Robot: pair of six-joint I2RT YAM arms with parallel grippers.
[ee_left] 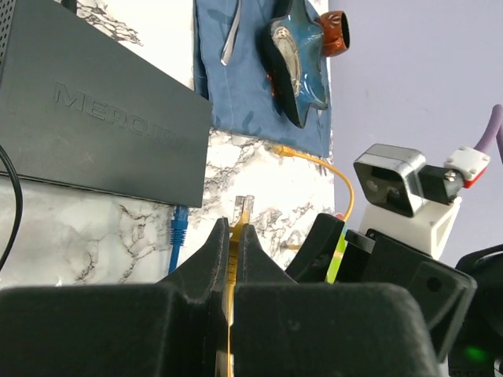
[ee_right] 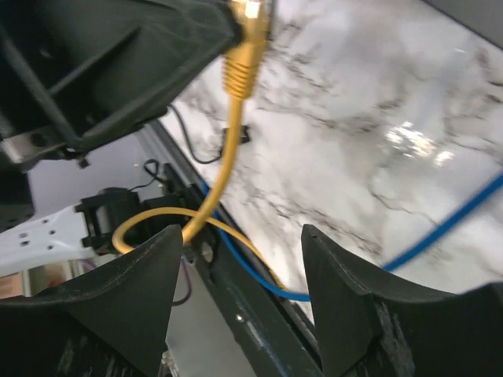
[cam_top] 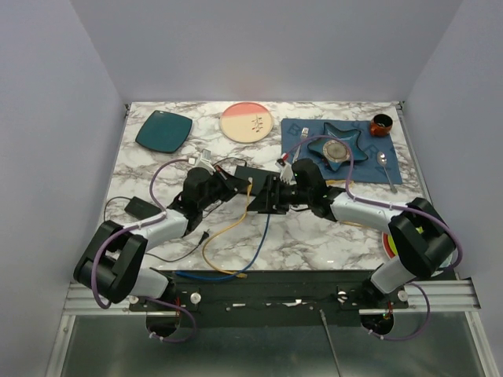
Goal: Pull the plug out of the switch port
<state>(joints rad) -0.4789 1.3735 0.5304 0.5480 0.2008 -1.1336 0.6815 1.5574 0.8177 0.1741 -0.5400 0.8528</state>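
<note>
Plug [ee_left: 244,209] in left jaws, clear of switch [ee_left: 94,118]

A: What closes the space in?
B: Plain pale walls of a faint lilac grey: a back wall [cam_top: 259,47], a left wall [cam_top: 47,118] and a right wall [cam_top: 464,94], meeting at straight corners.
A: And the furniture?
B: One table [cam_top: 314,236], its top white with grey marble veining. A black rail [cam_top: 464,294] runs along its near edge.
A: Below that?
B: A dull grey surface [cam_top: 236,353], perhaps the floor; the view is too dim to be sure.
A: The light?
B: Even and soft, with a bright glint on the table in the right wrist view.
</note>
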